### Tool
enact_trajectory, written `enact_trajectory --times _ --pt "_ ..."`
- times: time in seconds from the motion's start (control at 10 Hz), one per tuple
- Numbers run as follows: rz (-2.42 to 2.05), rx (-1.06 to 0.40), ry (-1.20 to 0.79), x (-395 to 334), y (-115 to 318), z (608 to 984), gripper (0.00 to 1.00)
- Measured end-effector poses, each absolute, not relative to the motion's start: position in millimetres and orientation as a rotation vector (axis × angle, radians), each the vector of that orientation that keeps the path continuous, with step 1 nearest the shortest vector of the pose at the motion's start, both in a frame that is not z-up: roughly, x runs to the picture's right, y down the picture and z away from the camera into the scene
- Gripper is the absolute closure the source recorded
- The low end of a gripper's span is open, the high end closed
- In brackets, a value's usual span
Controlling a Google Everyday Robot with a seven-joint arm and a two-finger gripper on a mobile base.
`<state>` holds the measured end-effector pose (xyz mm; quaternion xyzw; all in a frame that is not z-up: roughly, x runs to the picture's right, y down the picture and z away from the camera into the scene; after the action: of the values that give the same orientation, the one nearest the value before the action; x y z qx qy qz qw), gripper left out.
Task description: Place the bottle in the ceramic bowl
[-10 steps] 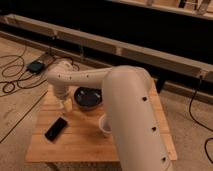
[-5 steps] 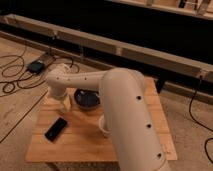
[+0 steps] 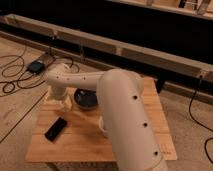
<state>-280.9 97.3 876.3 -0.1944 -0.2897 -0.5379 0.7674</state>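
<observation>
The dark, nearly black ceramic bowl (image 3: 86, 99) sits on the back left part of the wooden table (image 3: 85, 142). My cream arm reaches across the table from the front right. Its wrist bends down at the bowl's left side. My gripper (image 3: 64, 103) hangs there, just left of the bowl's rim and close above the tabletop. A pale cream shape at the gripper may be the bottle, but I cannot tell it apart from the gripper. No bottle stands elsewhere on the table.
A flat black rectangular object (image 3: 56, 128) lies on the table's front left. My thick arm (image 3: 125, 115) covers the table's middle and hides what is behind it. Cables and a small black box (image 3: 36, 66) lie on the floor at the left.
The wrist has sunk slightly toward the tabletop at the bowl's left. The bowl and the black object have not moved.
</observation>
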Motion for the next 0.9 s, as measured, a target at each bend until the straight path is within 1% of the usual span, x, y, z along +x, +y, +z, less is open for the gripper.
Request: enact_trajectory --times 0.6,0.9 --pt "-1.324 -0.485 -0.607 -277.3 93.8 877.8 0.20" --pt "-1.367 -0.505 -0.586 -272.6 89.4 885.4 0.20"
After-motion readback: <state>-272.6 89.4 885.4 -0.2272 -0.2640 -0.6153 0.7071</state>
